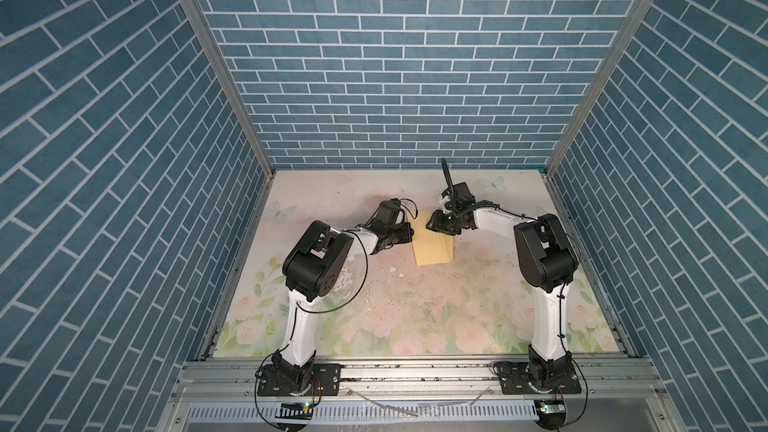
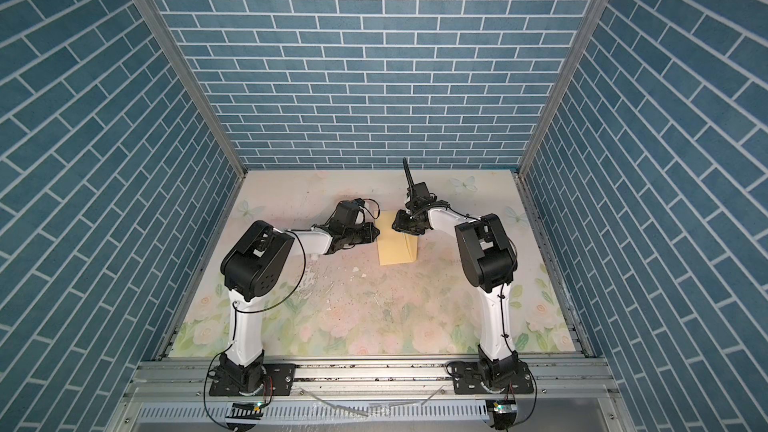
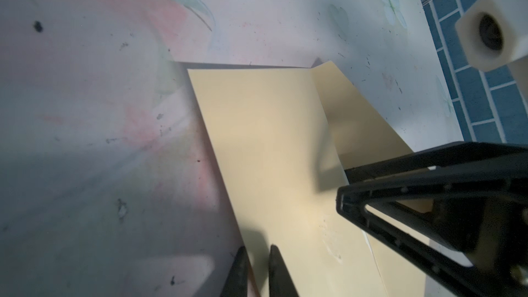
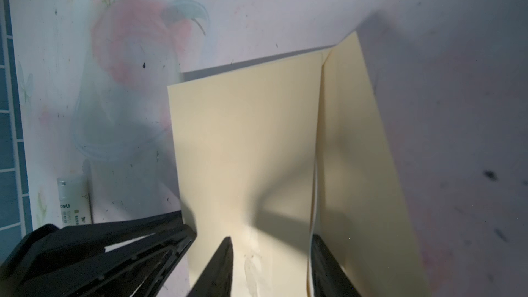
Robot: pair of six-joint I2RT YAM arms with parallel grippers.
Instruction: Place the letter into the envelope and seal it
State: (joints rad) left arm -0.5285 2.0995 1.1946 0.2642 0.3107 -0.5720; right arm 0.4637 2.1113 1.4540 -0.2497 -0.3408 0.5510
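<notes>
- While both arms reach inward over the floral worktop (image 1: 415, 305), the envelope (image 1: 432, 249) (image 2: 397, 249) lies between them in both top views, in the far half of the worktop and about midway across it.
- It is plain pale yellow, with its long sides running away from the robot's bases.
- Its flap (image 4: 357, 138), hinged along the right long side, stands tilted up off the body (the fold shows as a sharp line in both wrist views).
- The left tool (image 3: 257, 248) meets the envelope's left long edge near the far end.
- Its two fingers are nearly together, with only a narrow gap. One is over the paper, one over bare worktop, and the paper's edge runs between them. I cannot tell whether they pinch the paper.
- The right tool (image 4: 271, 238) sits over the same far end with its fingers clearly apart. One is on the envelope's body, the other at the fold where the flap rises, and nothing is clamped.
- A thin pale edge runs along that fold. I cannot tell what it belongs to.
- A small white tube (image 4: 74, 204) printed "deli" lies on the worktop beyond the left tool, apart from the envelope.
</notes>
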